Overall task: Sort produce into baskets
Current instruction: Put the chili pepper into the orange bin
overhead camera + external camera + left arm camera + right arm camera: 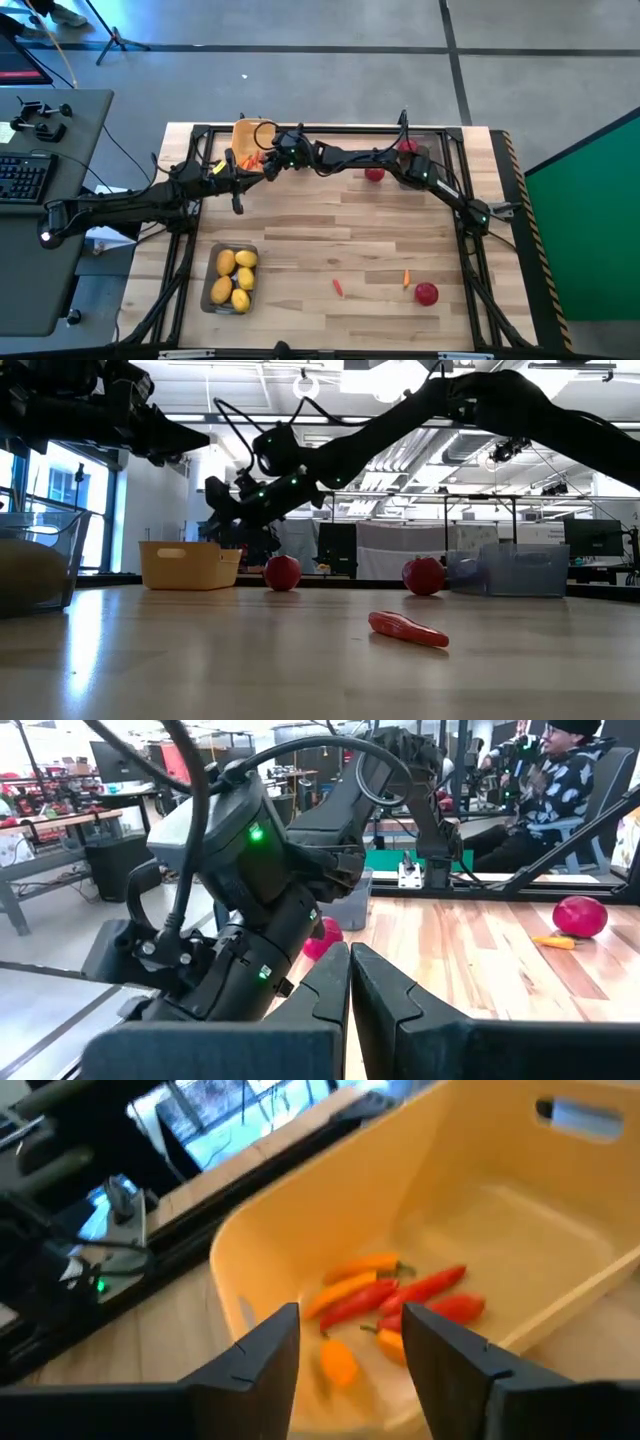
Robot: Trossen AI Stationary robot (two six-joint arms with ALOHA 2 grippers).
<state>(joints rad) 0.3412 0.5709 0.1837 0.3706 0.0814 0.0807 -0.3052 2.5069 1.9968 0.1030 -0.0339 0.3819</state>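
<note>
Evenly bright from overhead, with soft, faint shadows on the wooden table (pixel 330 225). Strongly backlit at table height: ceiling lights (pixel 385 378) blown out, arms reduced to silhouettes, sheen on the near tabletop, foreground boards out of focus. Motion blur over the yellow basket (pixel 480 1210) and its orange-red pieces (pixel 395 1302). Soft focus on the near fingers (pixel 330 1000), background sharper.

Wooden desk (pixel 330 235) with a black frame. Beside it, grey side table with a black keyboard (pixel 22 178). Green wall (pixel 590 215) nearby. Person (pixel 545 780) sitting far behind.
</note>
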